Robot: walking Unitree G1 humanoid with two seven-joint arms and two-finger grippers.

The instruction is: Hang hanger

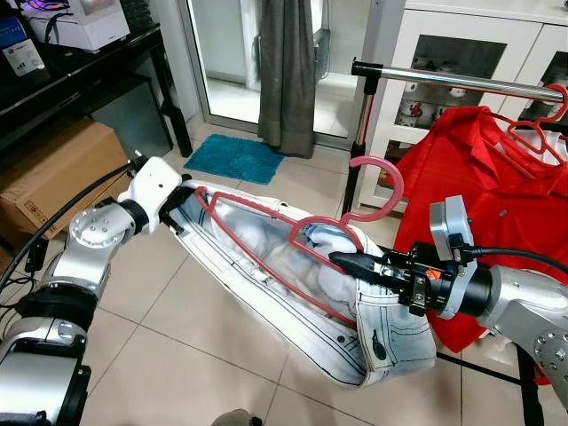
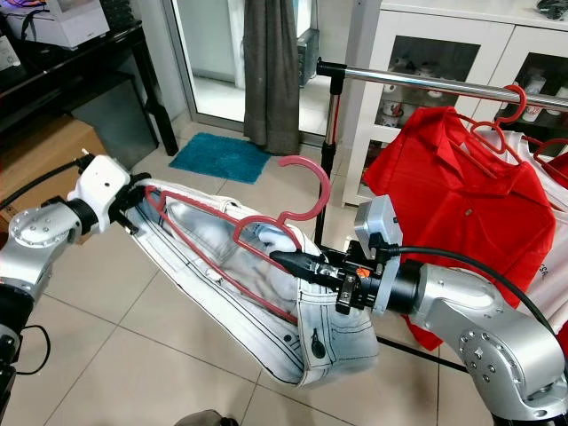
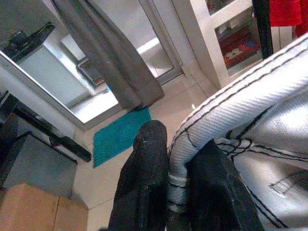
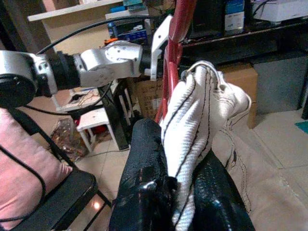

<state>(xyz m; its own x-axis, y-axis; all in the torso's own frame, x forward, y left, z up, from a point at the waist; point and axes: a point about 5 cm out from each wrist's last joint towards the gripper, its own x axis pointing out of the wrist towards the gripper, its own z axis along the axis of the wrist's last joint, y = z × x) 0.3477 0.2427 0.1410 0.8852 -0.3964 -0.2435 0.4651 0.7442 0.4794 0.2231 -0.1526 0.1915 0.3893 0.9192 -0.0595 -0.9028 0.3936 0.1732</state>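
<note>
Left pincer: pinches one end of the jeans.
Right pincer: grips the other end.
Why: keeps the hanger flat, hook near the rail.

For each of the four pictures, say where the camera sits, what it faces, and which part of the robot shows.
Eye views: head, looking down at the white garment on a red hanger; both arms show.
Left wrist: along the left gripper, toward the curtain.
Right wrist: along the right gripper, toward the left arm.
All share the garment.
</note>
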